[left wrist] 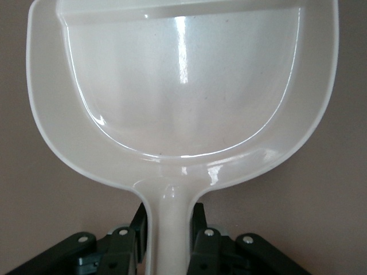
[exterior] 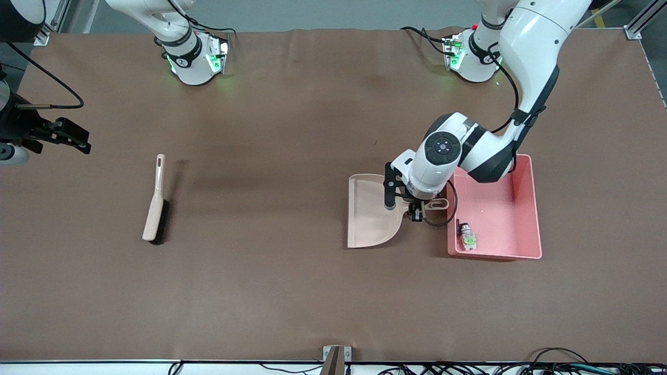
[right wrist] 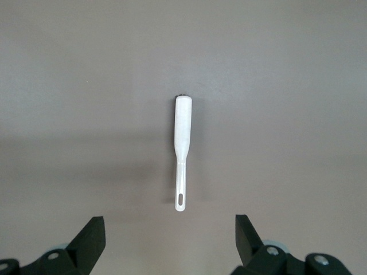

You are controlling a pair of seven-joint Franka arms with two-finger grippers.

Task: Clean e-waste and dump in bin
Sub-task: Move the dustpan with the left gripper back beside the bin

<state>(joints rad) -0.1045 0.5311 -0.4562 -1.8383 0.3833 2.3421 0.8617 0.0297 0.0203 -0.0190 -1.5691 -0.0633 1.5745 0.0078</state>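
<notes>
My left gripper is shut on the handle of the beige dustpan, which sits level beside the pink bin, at the bin's end toward the right arm. In the left wrist view the fingers clamp the handle and the pan is empty. The white component with a green tip and a small dark part lie in the bin's corner nearest the front camera. My right gripper is open and empty, up in the air toward the right arm's end of the table; it also shows in the right wrist view.
The beige brush with black bristles lies on the brown table toward the right arm's end; the right wrist view shows the brush below the open fingers. Cables run along the table edge nearest the front camera.
</notes>
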